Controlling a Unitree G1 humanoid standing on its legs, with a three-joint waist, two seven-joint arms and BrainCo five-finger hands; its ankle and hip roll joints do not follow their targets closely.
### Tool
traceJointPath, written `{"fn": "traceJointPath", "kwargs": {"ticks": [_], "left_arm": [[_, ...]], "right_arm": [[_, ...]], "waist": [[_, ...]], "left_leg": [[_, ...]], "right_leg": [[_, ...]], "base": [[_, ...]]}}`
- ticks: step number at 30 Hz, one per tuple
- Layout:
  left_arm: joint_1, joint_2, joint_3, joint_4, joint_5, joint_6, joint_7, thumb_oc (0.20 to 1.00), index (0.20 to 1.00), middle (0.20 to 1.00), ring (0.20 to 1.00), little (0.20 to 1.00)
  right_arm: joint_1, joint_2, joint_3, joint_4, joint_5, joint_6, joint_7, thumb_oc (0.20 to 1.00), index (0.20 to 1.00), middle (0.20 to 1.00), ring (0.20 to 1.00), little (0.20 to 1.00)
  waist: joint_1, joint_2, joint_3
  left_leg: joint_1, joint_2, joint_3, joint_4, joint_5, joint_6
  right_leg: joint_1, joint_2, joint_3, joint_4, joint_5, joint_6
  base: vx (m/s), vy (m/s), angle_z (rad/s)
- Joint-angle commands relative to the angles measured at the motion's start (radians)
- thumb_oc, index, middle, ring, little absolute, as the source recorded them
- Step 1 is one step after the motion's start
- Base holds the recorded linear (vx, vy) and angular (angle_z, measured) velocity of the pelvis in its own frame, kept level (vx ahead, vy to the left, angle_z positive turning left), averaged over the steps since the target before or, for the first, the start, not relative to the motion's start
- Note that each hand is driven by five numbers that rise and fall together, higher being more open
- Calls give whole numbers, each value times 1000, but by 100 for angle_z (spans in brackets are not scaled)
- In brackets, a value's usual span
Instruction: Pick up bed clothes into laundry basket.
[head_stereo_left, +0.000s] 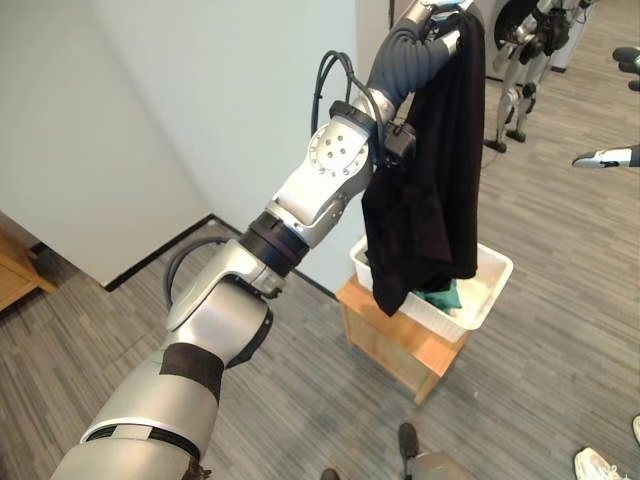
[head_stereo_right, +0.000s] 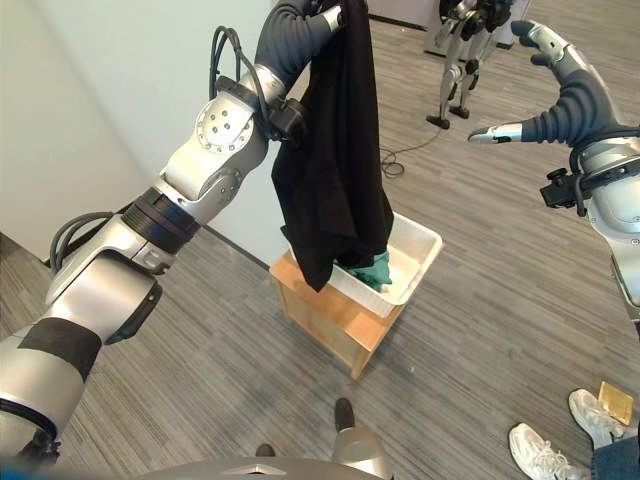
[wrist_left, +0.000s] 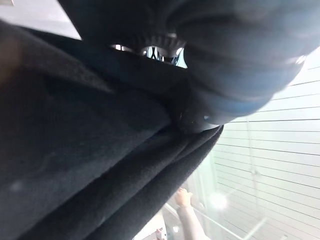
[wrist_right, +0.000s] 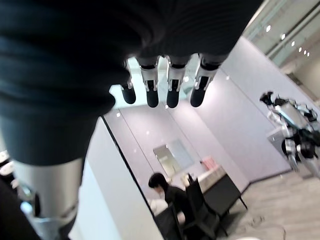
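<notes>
Right eye view, left hand (head_stereo_right: 335, 8) raised, black garment (head_stereo_right: 335, 150) hanging

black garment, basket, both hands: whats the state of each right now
black garment: hanging from the raised left arm, lower end over the basket
laundry basket: upright on a wooden stand, already holding a green cloth
left hand: up at the top of the garment, fingers hidden
right hand: raised, open, holding nothing

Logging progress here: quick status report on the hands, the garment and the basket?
Left hand raised, black garment hanging over white basket. Right hand open, empty. Green cloth already in basket.
</notes>
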Motion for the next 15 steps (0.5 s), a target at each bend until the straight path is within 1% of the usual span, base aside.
{"fn": "traceJointPath", "kwargs": {"ticks": [1,2,6,11,12,14,15], "left_arm": [[-123,-1,5,47,0,-60,2,200,200,200,200,200],[-126,1,4,44,-5,-61,2,200,200,200,200,200],[-163,17,-19,50,-20,-58,-2,200,200,200,200,200],[-206,12,-46,71,-42,-64,-1,200,200,200,200,200],[-220,9,-54,71,-55,-65,-4,200,200,200,200,200],[-226,11,-55,71,-58,-67,-5,200,200,200,200,200],[-231,9,-58,70,-59,-67,-7,200,200,200,200,200]], "right_arm": [[-25,72,19,62,187,-56,29,1000,1000,1000,1000,1000],[-19,95,32,74,209,-58,37,1000,1000,1000,1000,1000],[-55,123,97,153,197,-44,22,1000,1000,1000,1000,1000],[-146,189,200,326,240,-36,7,1000,1000,1000,1000,1000],[-163,193,237,382,226,-22,12,1000,1000,1000,1000,1000],[-182,192,262,400,218,-17,17,1000,1000,1000,1000,1000],[-203,186,294,426,208,-10,26,1000,1000,1000,1000,1000]], "waist": [[32,-45,-30],[39,-42,-30],[56,-37,-29],[76,-30,-26],[85,-27,-24],[86,-25,-23],[92,-24,-22]], "left_leg": [[5,18,29,11,1,-30],[5,16,26,11,1,-29],[2,13,24,11,3,-29],[-4,10,19,11,7,-27],[-6,8,15,11,8,-28],[-8,7,13,11,9,-28],[-9,5,12,11,9,-28]], "right_leg": [[90,-25,-24,12,-121,95],[91,-26,-27,12,-121,95],[92,-29,-35,12,-120,98],[87,-33,-41,12,-116,101],[86,-35,-43,12,-116,103],[86,-36,-45,12,-115,103],[85,-37,-47,12,-115,104]], "base": [[5,22,9],[12,21,9],[11,9,8],[4,-1,2],[8,-6,6],[7,-4,12],[3,0,12]]}}
